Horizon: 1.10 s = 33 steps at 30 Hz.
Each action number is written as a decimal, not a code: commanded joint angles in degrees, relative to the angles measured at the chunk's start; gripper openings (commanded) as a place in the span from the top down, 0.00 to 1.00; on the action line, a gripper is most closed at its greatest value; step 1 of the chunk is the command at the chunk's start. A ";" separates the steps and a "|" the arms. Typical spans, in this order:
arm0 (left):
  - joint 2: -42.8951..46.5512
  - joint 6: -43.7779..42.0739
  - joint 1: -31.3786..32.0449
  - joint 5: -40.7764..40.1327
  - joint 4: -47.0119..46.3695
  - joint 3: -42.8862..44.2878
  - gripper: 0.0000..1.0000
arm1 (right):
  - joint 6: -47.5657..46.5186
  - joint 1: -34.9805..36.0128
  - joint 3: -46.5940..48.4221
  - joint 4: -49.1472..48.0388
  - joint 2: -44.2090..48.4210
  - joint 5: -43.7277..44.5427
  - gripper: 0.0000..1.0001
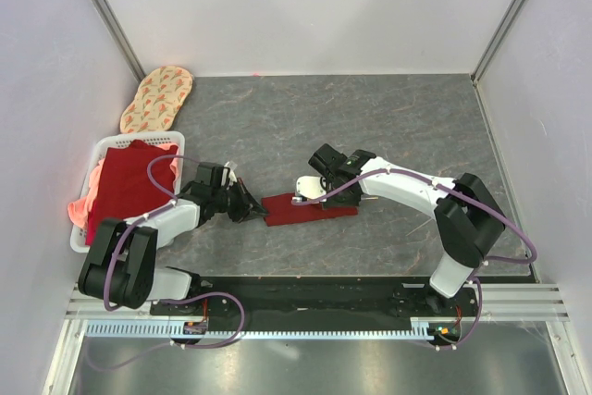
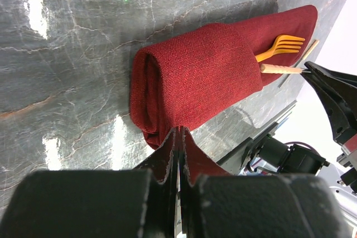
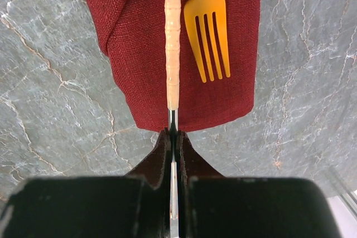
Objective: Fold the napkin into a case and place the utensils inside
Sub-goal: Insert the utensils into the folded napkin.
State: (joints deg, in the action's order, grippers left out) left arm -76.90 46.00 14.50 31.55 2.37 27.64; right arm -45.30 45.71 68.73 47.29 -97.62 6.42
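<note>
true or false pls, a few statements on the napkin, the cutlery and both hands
1. The right hand is shut on the slim pale-handled utensil. True.
2. The orange-gold fork lies on the bare table. False: it lies on the folded dark red cloth napkin, its handle tucked under the fold.
3. The left hand is wide open. False: it is shut, at the napkin's end.
4. The white slatted basket holds red cloths. True.

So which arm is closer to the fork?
Right. The right arm holds a pale utensil beside the fork, jaws just past its tines; the left arm is at the napkin's far folded end.
</note>
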 commanded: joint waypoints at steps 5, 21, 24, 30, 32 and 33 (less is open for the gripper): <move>-0.70 -1.79 0.44 -0.70 -2.19 -0.22 0.98 | -0.93 -0.10 1.40 -0.88 -1.69 -0.52 1.00; -1.41 -1.09 1.05 -0.70 -4.22 -0.48 0.98 | -0.58 2.45 4.66 -0.44 -3.98 -5.09 1.00; -1.67 -1.00 1.32 -0.79 -4.30 -0.57 0.98 | -0.49 3.06 5.54 -0.62 -4.59 -5.36 1.00; -1.23 -0.82 1.67 -0.88 -4.39 -0.57 0.98 | -0.49 3.86 8.35 -0.97 -7.49 -6.24 1.00; -1.06 -0.82 1.76 -0.96 -4.39 -0.65 0.98 | -0.58 4.21 9.14 -1.14 -8.45 -6.33 1.00; -1.06 -0.82 1.76 -0.96 -4.39 -0.66 0.98 | -0.49 4.38 9.58 -1.14 -8.81 -6.24 1.00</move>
State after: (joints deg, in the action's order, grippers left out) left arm -78.28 46.02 15.90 31.53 -0.19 27.33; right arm -45.45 49.39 75.18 46.98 -104.81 1.41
